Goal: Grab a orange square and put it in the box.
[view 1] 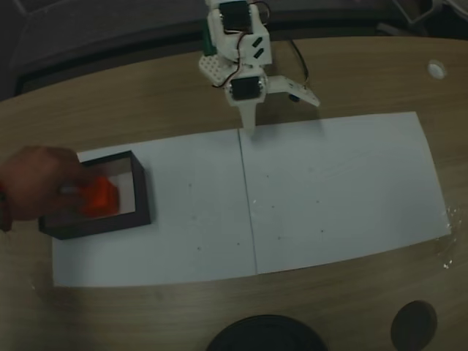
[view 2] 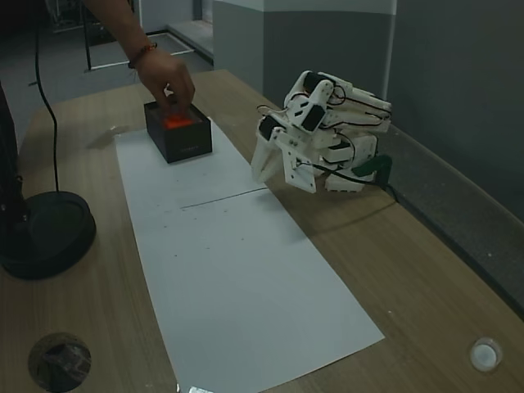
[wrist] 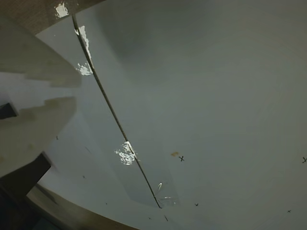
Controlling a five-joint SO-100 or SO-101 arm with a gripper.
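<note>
2 white paper sheets (view 1: 329,190) on wood table (view 1: 161,95); black round base (view 2: 41,233).

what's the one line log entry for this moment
arm: folded at back of table | gripper: empty | cube: in box, a person's hand on it

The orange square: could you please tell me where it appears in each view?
A fixed view: orange square at the left, inside the box, under a person's hand.
Another fixed view: upper left, in the box, beneath the hand.
Wrist view: not in it.
Shared landmark: the paper seam.
</note>
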